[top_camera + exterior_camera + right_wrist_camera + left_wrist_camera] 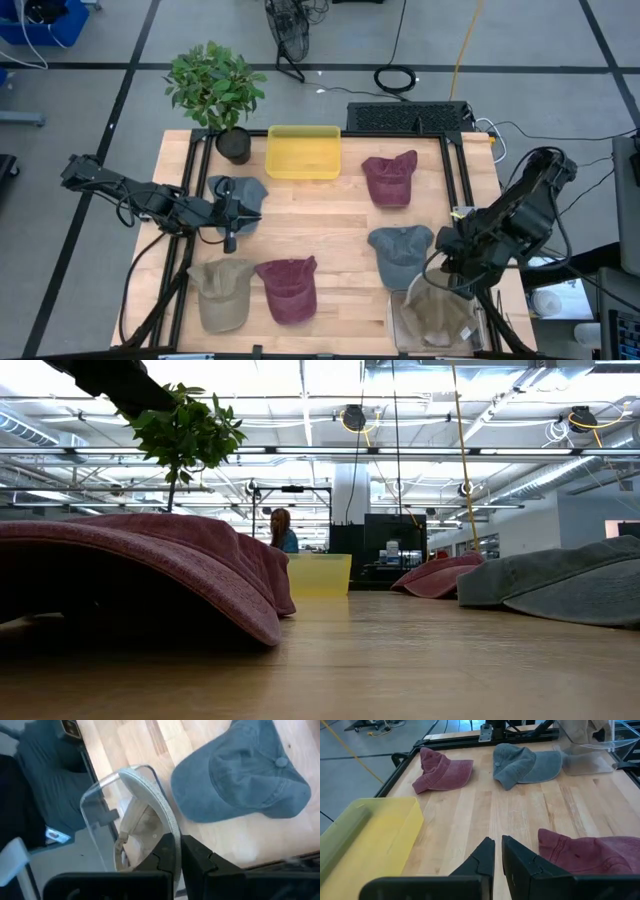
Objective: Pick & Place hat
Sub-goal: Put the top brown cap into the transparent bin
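Pale butcher-block wood makes up the surface (330,215), framed in black rails. In the high view six hats lie on it or beside it. A grey-blue hat (237,192) sits at centre left, directly under the left hand (231,212), which hovers over it with its fingers drawn nearly together, a narrow slit between them, gripping nothing. In the left wrist view those fingers (485,860) point across bare wood, with a maroon hat (590,854) just to the lower right of them.

A second grey-blue hat (400,252) lies right of centre. The right hand (452,258) hangs just beside its right edge, over the rim of a clear plastic bin (435,318) in the lower right corner. Its fingers are pressed closed on the brim of a tan hat. The tan hat (438,316) lies inside that bin; in the right wrist view it shows through the clear wall (137,827), with the grey-blue hat at the upper right of the frame.

A khaki hat (220,290) and a dark red hat (288,288) lie side by side along the lower left edge. Another maroon hat (390,178) sits upper right of centre. A yellow tray (303,152) and a potted plant (218,92) stand along the upper edge.
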